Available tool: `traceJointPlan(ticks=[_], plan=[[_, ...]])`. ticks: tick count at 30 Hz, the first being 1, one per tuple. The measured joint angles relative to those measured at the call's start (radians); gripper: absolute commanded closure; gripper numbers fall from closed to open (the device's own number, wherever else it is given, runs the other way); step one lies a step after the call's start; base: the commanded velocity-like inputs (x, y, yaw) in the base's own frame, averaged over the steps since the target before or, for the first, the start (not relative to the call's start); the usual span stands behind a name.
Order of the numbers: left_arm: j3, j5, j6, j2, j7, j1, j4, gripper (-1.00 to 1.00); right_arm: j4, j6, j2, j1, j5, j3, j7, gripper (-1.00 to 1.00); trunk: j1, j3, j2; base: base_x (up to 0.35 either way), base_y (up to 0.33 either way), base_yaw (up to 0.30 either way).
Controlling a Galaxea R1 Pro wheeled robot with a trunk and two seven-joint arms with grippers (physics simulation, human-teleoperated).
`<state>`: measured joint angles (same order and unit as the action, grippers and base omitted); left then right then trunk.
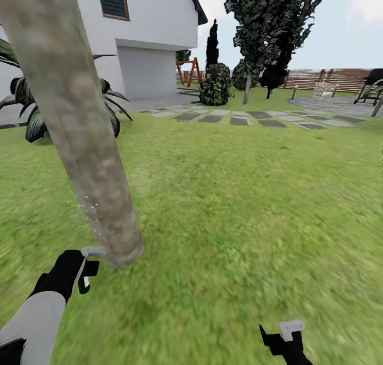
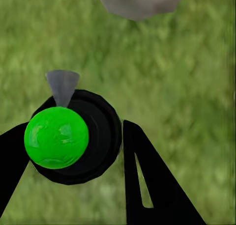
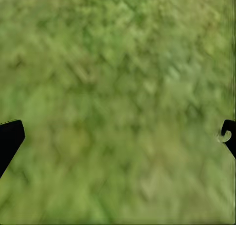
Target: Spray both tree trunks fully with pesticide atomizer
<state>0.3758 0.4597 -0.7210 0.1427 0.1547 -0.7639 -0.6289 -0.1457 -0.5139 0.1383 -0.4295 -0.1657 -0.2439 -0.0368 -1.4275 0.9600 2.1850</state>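
Step in hand: I judge I am spraying the first tree; a faint scatter of pale specks sits on the near tree trunk point(image 1: 80, 126) low on its left side, just above my left gripper point(image 1: 88, 269).

Left claw: the left wrist view shows its two black fingers point(image 2: 152, 185) closed in on either side of the pesticide atomizer point(image 2: 73, 136), a black round body with a bright green ball top and a small grey cone nozzle. I read that as a firm hold.

Where the atomizer is: off the grass, in my left claw, just beside the base of the trunk, with the nozzle toward the trunk foot point(image 2: 140, 1).

Right claw: the right gripper point(image 1: 282, 341) hangs low over the lawn point(image 1: 239, 205), fingers spread wide at the edges of its wrist view, holding nothing.

Trunk coverage: I see marks only on a small low patch; most of the mottled bark looks bare, so I judge this trunk far from done.

Second tree: the far tree point(image 1: 271, 30) stands well apart, beyond the grey stepping stones point(image 1: 239, 118), near the fence point(image 1: 330, 78); it looks untouched.

Next move calls for: keeping the nozzle aimed at the bark while I raise the left arm up the trunk and work round it, then driving to the far tree.
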Motion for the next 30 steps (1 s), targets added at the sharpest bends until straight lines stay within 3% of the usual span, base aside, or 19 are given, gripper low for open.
traceJointPlan(ticks=[8,20,30], plan=[[0.002,-0.002,0.0,0.0,0.0,0.0,0.0,1.0,0.0,0.0,0.0,0.0,0.0,-0.001,0.0,-1.0,0.0,0.0,0.0,0.0,-0.275,0.029],[0.004,-0.002,0.0,0.001,0.001,0.0,0.0,1.0,0.0,0.0,-0.002,0.0,0.0,-0.001,0.0,-1.0,0.0,0.0,0.0,0.093,-0.26,0.254],[0.005,-0.002,0.0,0.0,0.0,0.0,0.0,1.0,0.0,0.0,0.0,0.0,0.0,0.0,0.001,-1.0,0.0,0.0,0.0,0.054,-0.259,0.014]])
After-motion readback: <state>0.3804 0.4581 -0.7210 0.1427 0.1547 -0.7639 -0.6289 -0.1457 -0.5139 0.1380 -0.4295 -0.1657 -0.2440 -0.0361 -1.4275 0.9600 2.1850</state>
